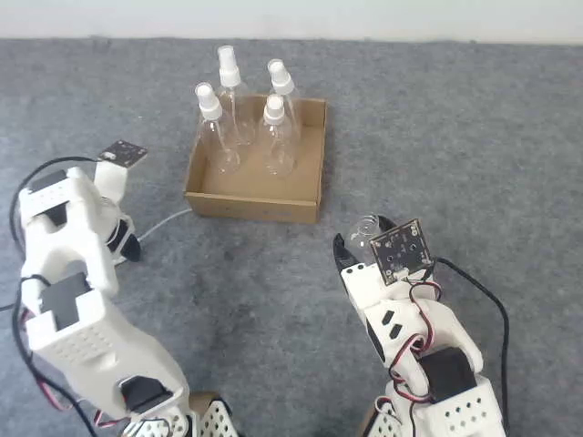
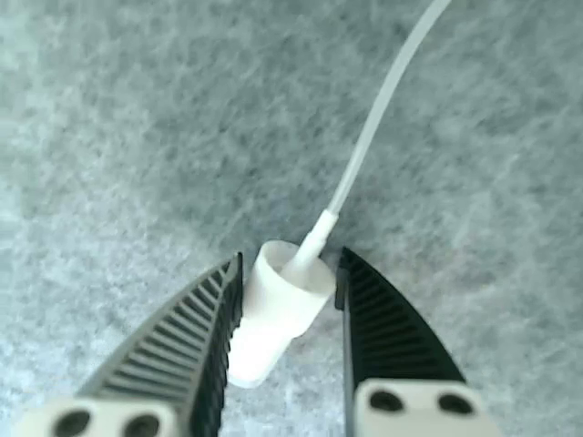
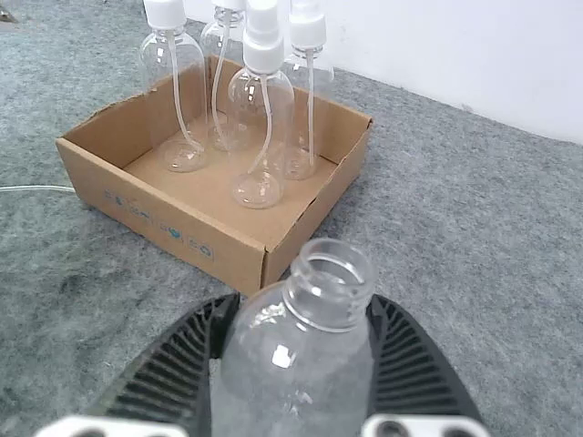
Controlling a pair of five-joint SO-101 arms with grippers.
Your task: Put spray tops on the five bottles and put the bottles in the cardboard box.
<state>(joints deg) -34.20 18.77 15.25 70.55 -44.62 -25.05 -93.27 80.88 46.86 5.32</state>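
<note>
From above, four capped bottles (image 1: 223,146) stood upright inside the cardboard box (image 1: 253,206) on the grey carpet (image 1: 455,137). At the left wrist, the left gripper (image 2: 287,296) was clamped on a white spray top (image 2: 273,314), its tube (image 2: 378,118) trailing over the carpet. At the right wrist, the right gripper (image 3: 301,314) was closed round a topless bottle (image 3: 305,364), near the box's corner and outside it.
</note>
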